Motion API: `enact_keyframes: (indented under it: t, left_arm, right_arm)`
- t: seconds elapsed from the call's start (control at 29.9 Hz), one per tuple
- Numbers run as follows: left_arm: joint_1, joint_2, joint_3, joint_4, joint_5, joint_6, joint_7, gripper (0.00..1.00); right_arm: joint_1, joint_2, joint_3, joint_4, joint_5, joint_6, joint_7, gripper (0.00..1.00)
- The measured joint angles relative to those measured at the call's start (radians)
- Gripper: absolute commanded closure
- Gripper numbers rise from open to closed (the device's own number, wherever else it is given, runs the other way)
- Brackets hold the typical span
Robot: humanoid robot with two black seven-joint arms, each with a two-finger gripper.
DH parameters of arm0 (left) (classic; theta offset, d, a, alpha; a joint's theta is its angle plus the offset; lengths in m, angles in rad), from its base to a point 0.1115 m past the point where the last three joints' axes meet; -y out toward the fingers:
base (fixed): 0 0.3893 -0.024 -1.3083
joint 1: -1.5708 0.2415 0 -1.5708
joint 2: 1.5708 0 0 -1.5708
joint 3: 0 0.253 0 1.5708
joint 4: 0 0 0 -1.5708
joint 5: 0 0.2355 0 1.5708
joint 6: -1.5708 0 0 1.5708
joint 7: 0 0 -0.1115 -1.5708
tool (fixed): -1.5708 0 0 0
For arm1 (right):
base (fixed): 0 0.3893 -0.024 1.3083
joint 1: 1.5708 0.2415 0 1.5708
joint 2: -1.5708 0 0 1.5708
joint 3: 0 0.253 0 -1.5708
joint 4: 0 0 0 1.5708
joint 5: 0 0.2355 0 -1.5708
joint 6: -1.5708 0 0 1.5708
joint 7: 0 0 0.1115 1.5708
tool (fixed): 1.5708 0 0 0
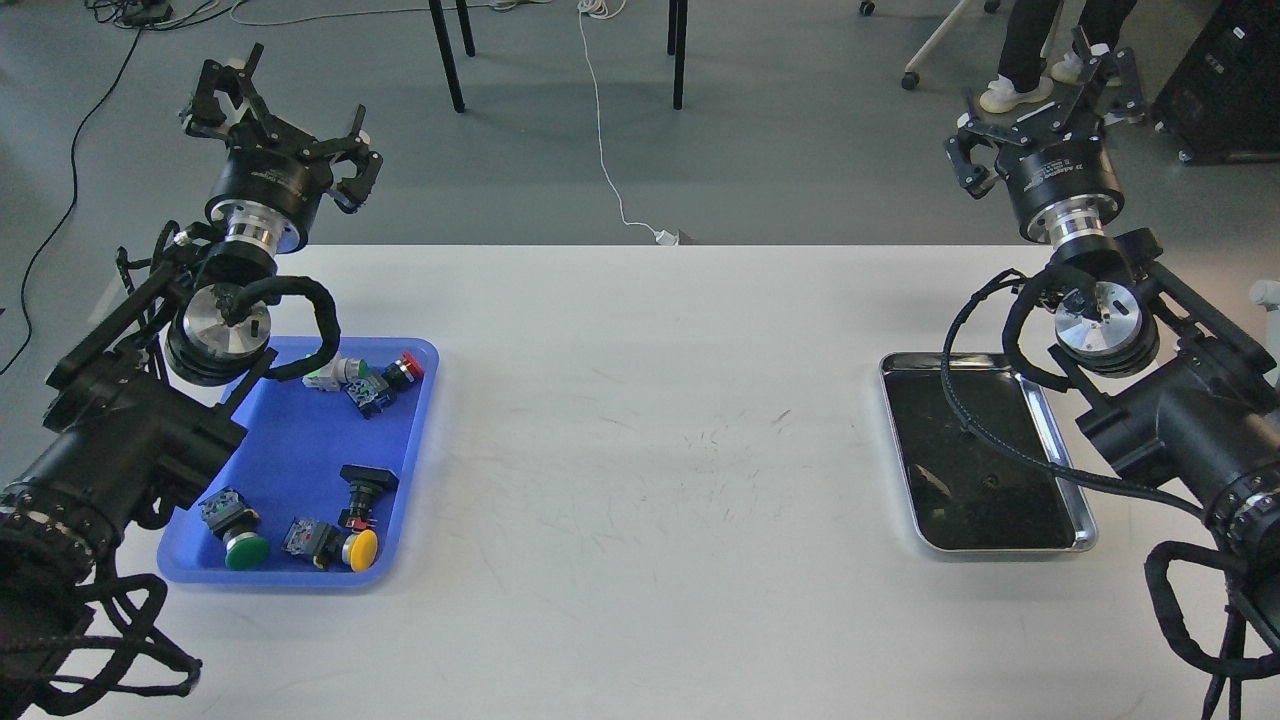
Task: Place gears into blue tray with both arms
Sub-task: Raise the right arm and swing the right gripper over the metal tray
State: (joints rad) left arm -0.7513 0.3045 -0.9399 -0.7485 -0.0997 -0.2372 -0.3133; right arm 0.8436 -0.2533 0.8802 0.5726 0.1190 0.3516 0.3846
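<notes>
We hover both arms raised, left jaws (285,125) and right jaws (1045,100) spread wide and empty; next, reach for gears (990,481) in the steel tray (1088,530).

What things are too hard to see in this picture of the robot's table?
- Gears in the steel tray, head view: only faint specks on its dark, shiny bottom, too small to count.
- Blue tray, head view: its left part is hidden behind the left arm.
- Person, head view: only legs and shoes show; the top edge cuts off the rest.
- Both arms, head view: their lower parts are cut off by the picture's edges.
</notes>
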Motion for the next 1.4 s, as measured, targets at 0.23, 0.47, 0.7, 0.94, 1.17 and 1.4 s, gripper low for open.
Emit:
enact_keyframes:
  t: [0.23,0.47,0.7,0.94,1.17,1.4]
  left_arm:
    - [0.0,-0.004,0.03,0.004,0.003,0.033,-0.002,0.02]
    - [-0.007,0.005,0.061,0.004,0.003,0.056,-0.006,0.02]
    - [-0.027,0.038,0.06,0.001,0.001,0.041,-0.001,0.02]
    - [-0.035,0.042,0.057,0.0,0.0,0.022,-0.001,0.02]
    - [-0.035,0.093,0.061,0.0,0.0,-0.059,0.041,0.02]
    - [-0.03,0.112,0.063,0.0,0.0,-0.07,0.046,0.02]
  right_arm:
    - [-0.003,-0.009,-0.008,0.021,-0.001,-0.002,-0.001,0.01]
    - [0.035,-0.056,-0.063,0.046,-0.014,-0.002,-0.007,0.01]
    - [0.238,-0.161,-0.351,0.076,-0.016,-0.063,-0.034,0.01]
    - [0.556,-0.154,-0.851,0.081,-0.017,-0.081,-0.034,0.01]
    - [0.787,-0.108,-1.316,0.17,-0.165,-0.058,-0.024,0.02]
    - [0.888,-0.084,-1.565,0.31,-0.496,-0.065,-0.011,0.07]
